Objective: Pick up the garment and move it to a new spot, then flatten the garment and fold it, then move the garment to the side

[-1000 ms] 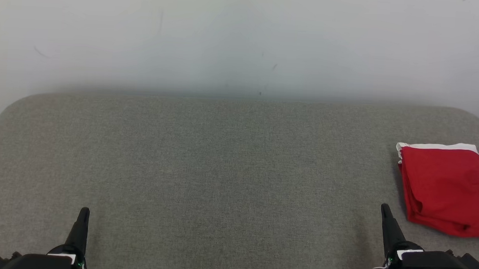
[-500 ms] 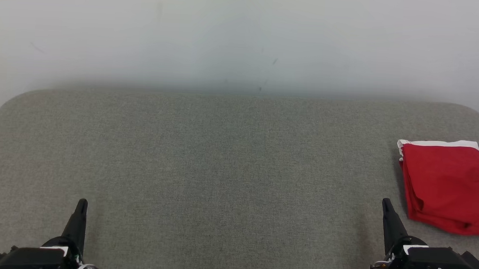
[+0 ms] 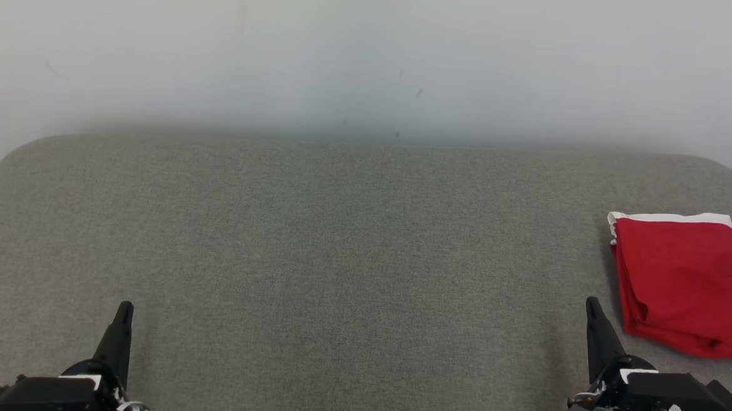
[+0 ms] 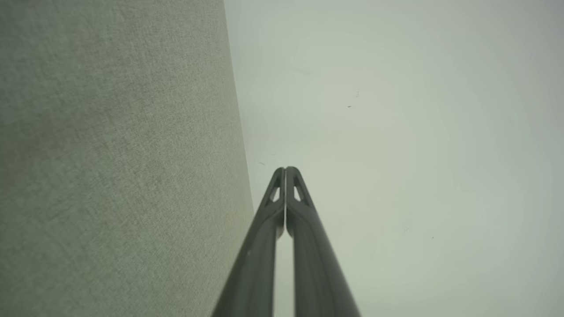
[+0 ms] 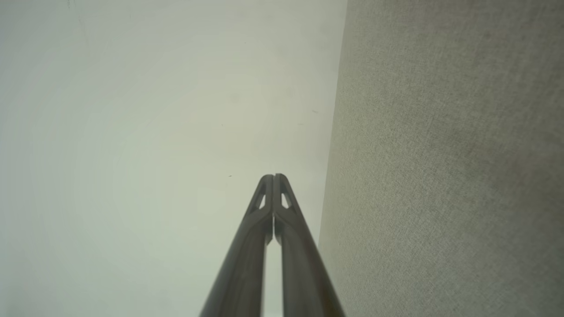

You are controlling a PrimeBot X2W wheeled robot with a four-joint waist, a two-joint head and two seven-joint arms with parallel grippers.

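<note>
**A:** Two grippers sit low in the head view. How do they stand?

**B:** The left gripper (image 3: 125, 309) is at the lower left. Its dark fingers are pressed together into one point aimed toward the pale wall (image 3: 361, 55). The left wrist view agrees: the fingers meet at their tips with only a hairline seam between them.

**A:** And the other one?

**B:** The right gripper (image 3: 591, 304) is at the lower right, closed the same way, tip to tip. In the right wrist view the pair meets at the tip, with a thin slit lower down where the fingers narrow.

**A:** Where is the garment?

**B:** The garment (image 3: 681, 278) lies at the far right of the grey surface (image 3: 338, 260). It is red and folded into a rough rectangle, with a white band (image 3: 669, 219) along its far edge. The picture's right edge cuts it off, so I cannot tell how far it runs.

**A:** Is either gripper on it?

**B:** The right gripper's tip is near the garment's near left corner but apart from it, with a strip of grey cloth between them. The left gripper is well apart from the garment, on the other side of the surface.

**A:** And the surface itself?

**B:** It is grey woven cloth with rounded far corners, and it runs up to the wall. Each wrist view shows the cloth on one side and the wall on the other.
</note>
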